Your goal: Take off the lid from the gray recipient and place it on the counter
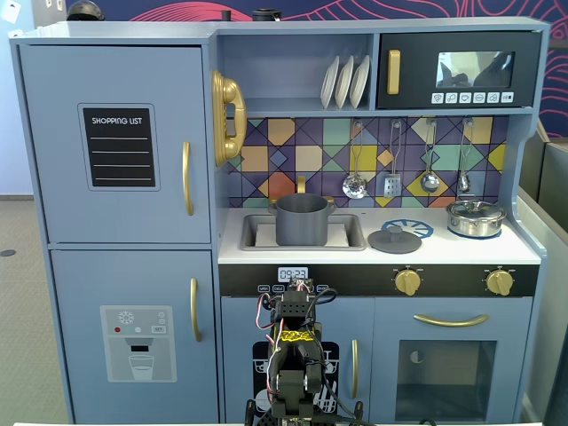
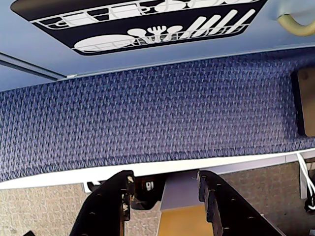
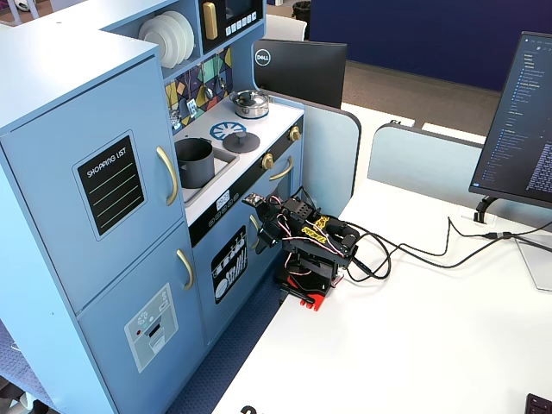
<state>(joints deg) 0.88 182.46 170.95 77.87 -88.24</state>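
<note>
The matte dark gray pot stands uncovered in the recessed sink of the white counter. It also shows in another fixed view. The dark gray lid lies flat on the counter to the right of the sink, at the edge of the blue burner ring; in another fixed view the lid lies just beyond the pot. The arm is folded low in front of the kitchen, far from both. My gripper is open and empty, pointing down over the table edge and blue carpet.
A shiny silver pot with its lid stands on the counter's right end. Utensils hang on the tiled back wall. The arm's base sits on a white table with cables, a monitor at the right.
</note>
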